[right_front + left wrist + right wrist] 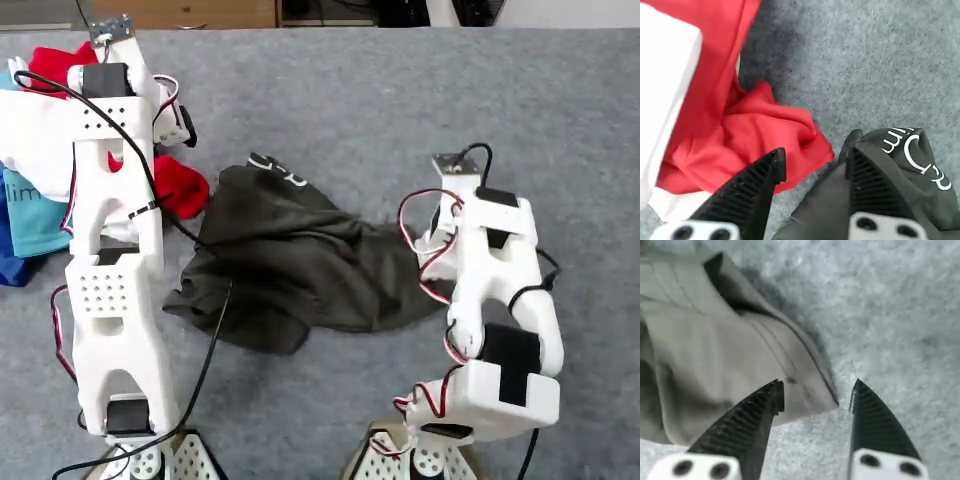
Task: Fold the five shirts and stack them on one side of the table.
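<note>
The dark shirt is lying crumpled and unfolded at the centre of the table, probably spread there as the garment being worked on, while the rest of the laundry is waiting in a heap toward 9 to 10 o'clock: a red shirt just beside the dark one's collar, a white shirt partly covering it, and a teal shirt with a blue shirt under that at the edge. The left gripper is hovering with its jaws wide apart and holding nothing, over the spot where the red cloth is meeting the printed collar of the dark shirt. The right gripper is likewise gaping and empty, poised above a corner of the dark shirt at about 3 o'clock. Both arms seem to be lining up on opposite ends of the garment so it can be pulled flat before folding; no folded stack is showing. The table is wearing a grey, felt-like covering, and wooden furniture is standing behind it at 12 o'clock.
</note>
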Robot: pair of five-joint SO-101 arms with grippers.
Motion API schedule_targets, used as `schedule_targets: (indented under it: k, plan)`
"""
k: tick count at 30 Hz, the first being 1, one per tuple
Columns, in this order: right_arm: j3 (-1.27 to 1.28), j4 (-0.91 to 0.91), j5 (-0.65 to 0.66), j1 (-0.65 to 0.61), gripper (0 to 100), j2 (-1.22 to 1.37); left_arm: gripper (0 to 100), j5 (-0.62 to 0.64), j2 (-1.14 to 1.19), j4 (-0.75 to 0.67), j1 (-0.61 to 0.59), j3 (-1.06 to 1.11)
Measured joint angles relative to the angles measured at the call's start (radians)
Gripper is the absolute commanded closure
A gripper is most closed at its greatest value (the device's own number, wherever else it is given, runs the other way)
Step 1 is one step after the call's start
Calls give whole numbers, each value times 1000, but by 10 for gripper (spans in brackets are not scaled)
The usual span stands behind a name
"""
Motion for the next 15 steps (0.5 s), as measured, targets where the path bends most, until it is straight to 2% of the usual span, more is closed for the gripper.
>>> schedule_targets:
  k: [8,15]
  plan:
    - [-11,-14,-2,12,769,97,799,0,0,0,0,0]
    - [-141,78,-3,25,770,206,799,-5,0,0,0,0]
